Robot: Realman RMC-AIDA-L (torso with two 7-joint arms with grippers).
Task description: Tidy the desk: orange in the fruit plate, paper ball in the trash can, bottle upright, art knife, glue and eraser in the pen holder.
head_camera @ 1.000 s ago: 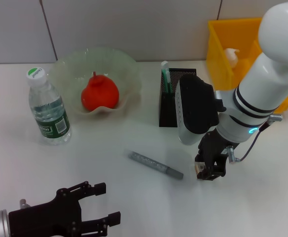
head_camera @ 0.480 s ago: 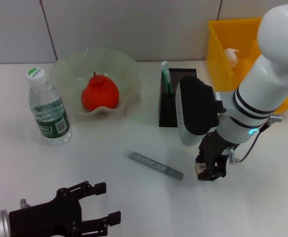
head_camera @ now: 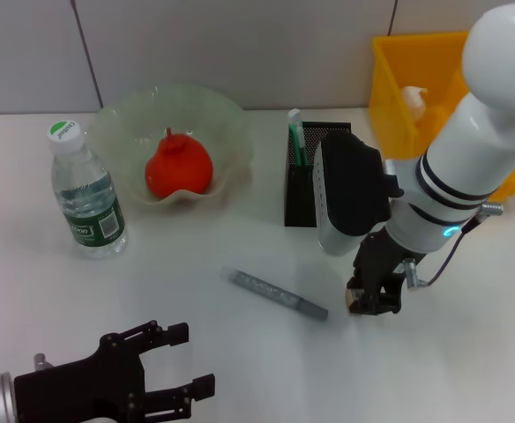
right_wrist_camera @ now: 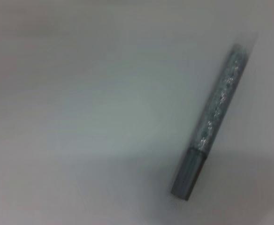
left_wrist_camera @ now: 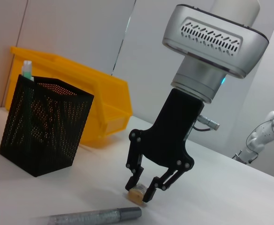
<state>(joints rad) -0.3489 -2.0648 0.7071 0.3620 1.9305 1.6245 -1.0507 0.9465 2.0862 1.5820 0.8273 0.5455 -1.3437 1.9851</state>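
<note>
My right gripper (head_camera: 369, 303) is down at the table right of centre, shut on the small beige eraser (head_camera: 355, 300). The left wrist view shows the gripper (left_wrist_camera: 140, 191) with the eraser (left_wrist_camera: 137, 194) between its fingertips, at table level. A slim grey speckled stick (head_camera: 278, 294) lies just left of it; I cannot tell whether it is the art knife or the glue. The pen holder (head_camera: 302, 192) stands behind, with a green-and-white stick in it. The orange (head_camera: 178, 166) lies in the fruit plate (head_camera: 116, 119). The bottle (head_camera: 85, 198) stands upright. The paper ball (head_camera: 414, 99) is in the trash can (head_camera: 397, 62). My left gripper (head_camera: 197, 359) stays open at the front left.
The right arm's big white forearm (head_camera: 350, 198) hangs over the table between the pen holder and the trash can. The grey stick (right_wrist_camera: 214, 122) lies on bare white table in the right wrist view. A wall runs behind the desk.
The right gripper has closed a little on the eraser. Nothing else has moved.
</note>
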